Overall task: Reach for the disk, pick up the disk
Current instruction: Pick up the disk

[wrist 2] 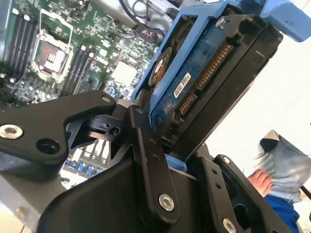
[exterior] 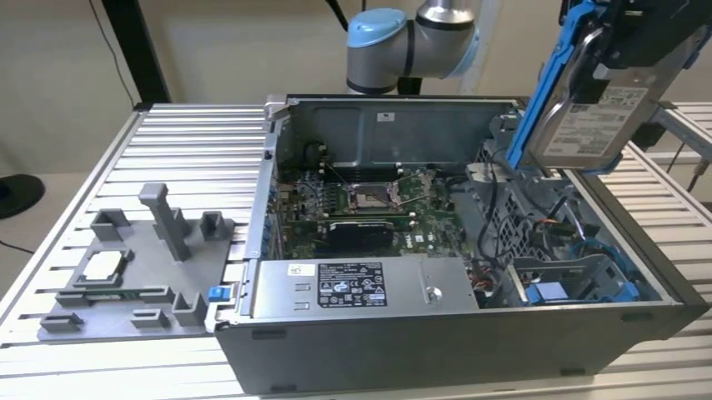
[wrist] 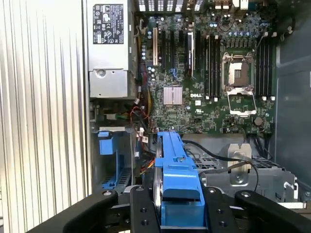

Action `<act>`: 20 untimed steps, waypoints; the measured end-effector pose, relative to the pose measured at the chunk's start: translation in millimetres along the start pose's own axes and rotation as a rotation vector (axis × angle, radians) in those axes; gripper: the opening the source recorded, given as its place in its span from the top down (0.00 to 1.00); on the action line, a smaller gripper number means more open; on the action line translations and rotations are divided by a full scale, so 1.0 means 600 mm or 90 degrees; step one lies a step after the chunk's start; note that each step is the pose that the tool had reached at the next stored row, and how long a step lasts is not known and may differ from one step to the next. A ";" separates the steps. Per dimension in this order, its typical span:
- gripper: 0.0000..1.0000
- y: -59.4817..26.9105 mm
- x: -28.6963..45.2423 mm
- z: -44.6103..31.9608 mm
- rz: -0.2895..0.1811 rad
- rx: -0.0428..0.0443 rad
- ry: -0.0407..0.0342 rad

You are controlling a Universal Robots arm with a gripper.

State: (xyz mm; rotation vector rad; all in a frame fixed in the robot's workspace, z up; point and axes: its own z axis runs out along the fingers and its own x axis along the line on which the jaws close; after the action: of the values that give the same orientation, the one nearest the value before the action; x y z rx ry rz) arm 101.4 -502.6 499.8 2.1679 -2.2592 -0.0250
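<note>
The disk [exterior: 584, 117], a silver-grey drive with a white label in a bright blue bracket, hangs tilted on edge above the open computer case, at the exterior view's upper right. My gripper [exterior: 629, 46] is shut on it from above. In the second wrist view the disk's [wrist 2: 194, 82] circuit-board underside and connector show between my black fingers [wrist 2: 146, 155]. In the first wrist view the blue bracket edge of the disk [wrist: 177, 179] stands clamped in my gripper [wrist: 180, 208], well above the motherboard.
The open computer case [exterior: 445, 333] holds the motherboard [exterior: 368, 200], a power supply [exterior: 356, 287] and a blue plastic bay [exterior: 579, 283] below the disk. A grey fixture [exterior: 133, 275] carrying a small silver chip [exterior: 102, 265] sits on the slatted table. A person's hand [wrist 2: 260, 182] is nearby.
</note>
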 end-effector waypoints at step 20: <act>1.00 -0.014 0.106 0.000 0.000 -0.0093 0.0004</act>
State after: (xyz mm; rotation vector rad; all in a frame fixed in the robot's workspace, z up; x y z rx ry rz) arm 107.0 -566.8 499.5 2.1603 -2.2517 -0.0408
